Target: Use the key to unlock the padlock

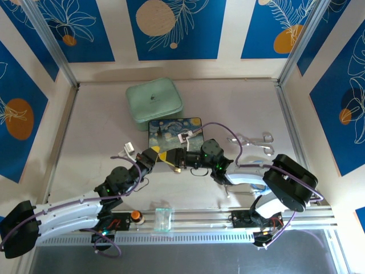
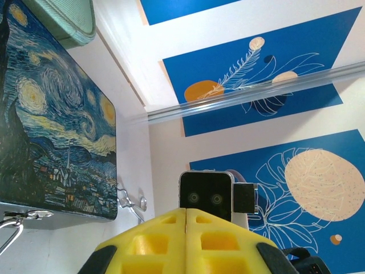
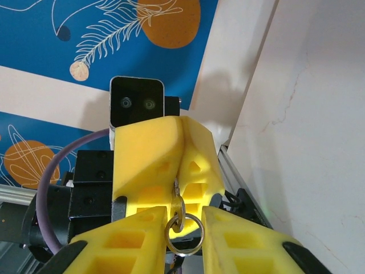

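From above, the left gripper (image 1: 155, 148) and the right gripper (image 1: 186, 161) meet tip to tip near the middle of the table (image 1: 91, 131). A small brass-coloured lump, probably the padlock (image 1: 178, 169), sits at 4 to 5 o'clock of that meeting point, too small there to make out its shackle or what carries it. The painted box (image 1: 174, 130) lies at 12 o'clock of the grippers, a pale green case (image 1: 154, 103) at 11 o'clock of the box, and a bent silver wire piece (image 1: 254, 140) at 3 o'clock. The right wrist camera gives what the top view cannot: the left gripper (image 3: 179, 185) has its yellow fingers pressed together on a thin metal piece, the key (image 3: 177, 194), which pokes from the seam with a split ring (image 3: 183, 235) hanging at its 6 o'clock. The right gripper (image 3: 183, 210) has its fingers apart, the ring in the gap between them, and whether either finger touches the ring I cannot tell. The lock body cannot be made out there, and the lower edge of the picture cuts off what lies under the ring. The left wrist camera shows the left gripper (image 2: 185, 212) closed to a single seam, with the key hidden behind the fingers. The painted box (image 2: 51, 125) is at 10 o'clock, the green case (image 2: 63, 17) is cut off at 11 o'clock, and the wire piece (image 2: 131, 202) stands just beside the box's lower corner
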Motion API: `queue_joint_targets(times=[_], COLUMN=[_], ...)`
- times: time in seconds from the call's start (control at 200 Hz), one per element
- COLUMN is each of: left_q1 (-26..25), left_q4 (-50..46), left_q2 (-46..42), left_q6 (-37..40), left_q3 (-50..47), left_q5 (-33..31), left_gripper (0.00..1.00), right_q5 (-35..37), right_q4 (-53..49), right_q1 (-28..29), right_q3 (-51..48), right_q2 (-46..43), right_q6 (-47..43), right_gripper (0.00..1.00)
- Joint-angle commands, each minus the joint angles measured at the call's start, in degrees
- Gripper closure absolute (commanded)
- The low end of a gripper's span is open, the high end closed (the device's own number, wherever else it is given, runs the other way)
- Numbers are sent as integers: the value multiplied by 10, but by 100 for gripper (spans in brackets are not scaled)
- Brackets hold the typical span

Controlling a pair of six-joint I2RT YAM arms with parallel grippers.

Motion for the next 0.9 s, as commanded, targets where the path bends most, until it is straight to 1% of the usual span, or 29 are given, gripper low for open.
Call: queue_joint_targets(times=[0.0, 0.18, 0.255, 0.36, 0.47, 0.49, 0.54, 0.595, 0.645, 0.7, 0.735, 0.775, 0.835, 0.895], left_q1=[1, 1, 1, 1, 2, 1, 2, 1, 2, 2, 2, 2, 2, 2], left_q4=[43, 37, 33, 29, 19, 12, -7, -23, -35, -69, -97, -118, -142, -203], left_q2=[2, -1, -3, -6, -10, -12, -19, -27, -35, -44, -52, -58, -64, -72], left_q6=[6, 2, 0, -6, -2, -3, -5, -4, -1, -8, -10, 3, 22, 39], left_q3=[3, 0, 0, -4, -2, 0, 3, 3, 4, 8, 13, 19, 29, 51], left_q5=[-4, -5, -6, -10, -11, -13, -18, -24, -28, -36, -40, -41, -39, -35], left_gripper=[100, 100, 100, 100, 100, 95, 78, 68, 65, 49, 43, 40, 40, 40], right_q5=[3, 5, 9, 9, 10, 11, 10, 10, 10, 8, 4, 0, -5, -7], right_q4=[25, 30, 30, 23, -8, -13, -20, -20, -22, -24, -26, -27, -44, -77], right_q1=[4, 4, 4, 3, 2, 1, 0, -3, -6, -8, -9, -10, -13, -18], right_q3=[11, 9, 4, 1, 2, 2, 1, -2, -5, -7, -6, -6, -4, -3], right_q2=[6, 9, 6, -1, -12, -14, -18, -20, -22, -23, -23, -23, -26, -33], right_q6=[1, 1, 0, -7, -20, -21, -24, -22, -22, -22, -22, -23, -23, -24], right_gripper=[81, 95, 99, 100, 100, 100, 100, 100, 100, 100, 100, 100, 100, 100])
